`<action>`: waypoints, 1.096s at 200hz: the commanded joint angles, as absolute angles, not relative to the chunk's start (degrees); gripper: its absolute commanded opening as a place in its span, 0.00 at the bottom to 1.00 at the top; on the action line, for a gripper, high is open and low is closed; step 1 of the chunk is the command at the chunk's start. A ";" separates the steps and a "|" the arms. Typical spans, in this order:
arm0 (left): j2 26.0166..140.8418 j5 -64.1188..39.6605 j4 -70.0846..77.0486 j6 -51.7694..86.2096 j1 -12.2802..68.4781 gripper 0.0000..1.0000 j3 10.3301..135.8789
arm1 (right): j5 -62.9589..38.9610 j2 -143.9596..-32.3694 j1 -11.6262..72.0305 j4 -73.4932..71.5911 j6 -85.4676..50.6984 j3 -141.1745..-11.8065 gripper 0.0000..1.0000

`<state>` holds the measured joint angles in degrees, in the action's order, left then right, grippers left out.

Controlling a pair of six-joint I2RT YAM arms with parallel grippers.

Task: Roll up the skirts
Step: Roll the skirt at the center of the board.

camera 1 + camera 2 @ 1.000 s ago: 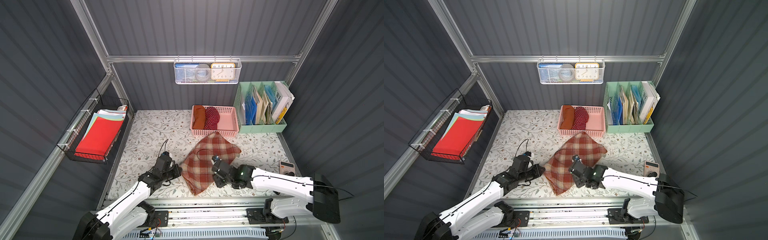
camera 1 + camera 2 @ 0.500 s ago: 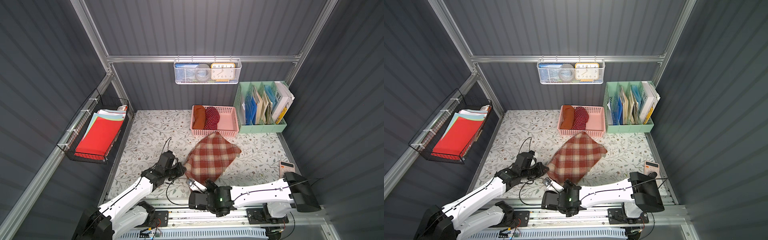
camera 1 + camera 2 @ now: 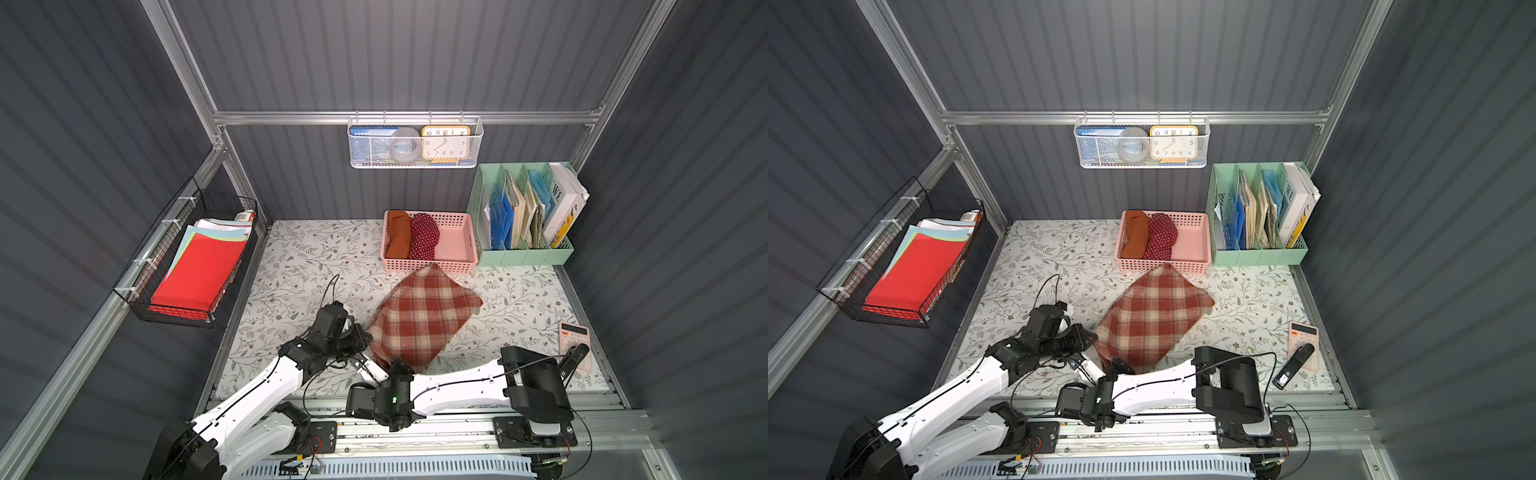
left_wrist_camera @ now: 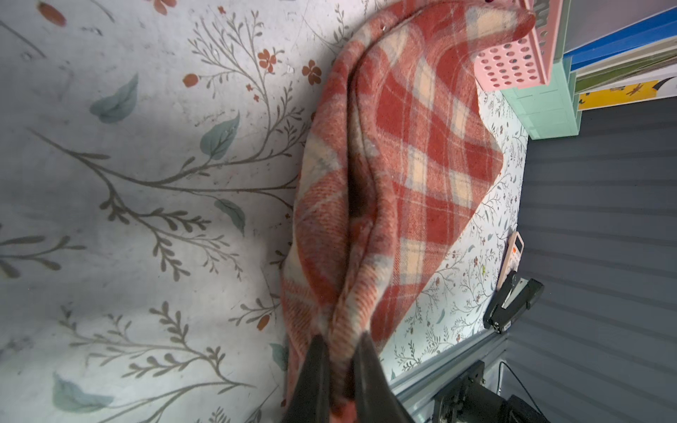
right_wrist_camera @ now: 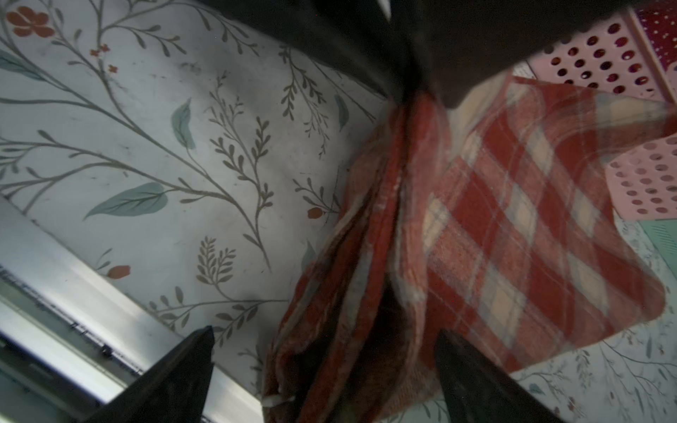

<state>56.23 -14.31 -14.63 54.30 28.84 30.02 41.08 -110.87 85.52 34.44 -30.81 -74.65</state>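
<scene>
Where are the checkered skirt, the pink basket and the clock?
plaid skirt [image 3: 424, 320], in a top view, the middle of the cloth.
pink basket [image 3: 455, 245], in a top view, its bare floor.
clock [image 3: 446, 143], in a top view, its face.

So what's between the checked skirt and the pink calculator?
Just bare flowery table cover between the red-and-cream plaid cloth skirt and the pink calculator, in both top views.

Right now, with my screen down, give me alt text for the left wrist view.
The left gripper is shut on a bunched edge of the red-and-cream plaid skirt, which lies folded on the floral table mat. Its far corner reaches the pink basket, with a mint file organizer beyond.
</scene>
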 commanded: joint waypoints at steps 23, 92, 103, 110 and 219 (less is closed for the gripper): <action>55.07 -15.72 -16.02 55.61 29.31 0.00 30.35 | 46.75 -115.73 84.03 37.79 -35.77 -79.22 0.99; 56.17 -15.99 -16.69 55.39 29.27 0.00 29.79 | 45.51 -110.10 88.93 50.37 -41.96 -83.33 0.97; 56.64 -16.17 -16.01 55.44 29.27 0.00 29.76 | 44.74 -107.89 89.70 50.56 -41.00 -83.44 0.96; 56.82 -16.31 -15.91 55.46 29.30 0.00 29.88 | 44.19 -107.04 89.89 50.73 -40.58 -83.62 0.96; 56.07 -17.40 -17.97 55.19 29.27 0.00 32.70 | 38.54 -115.94 81.79 44.66 -33.55 -84.24 0.99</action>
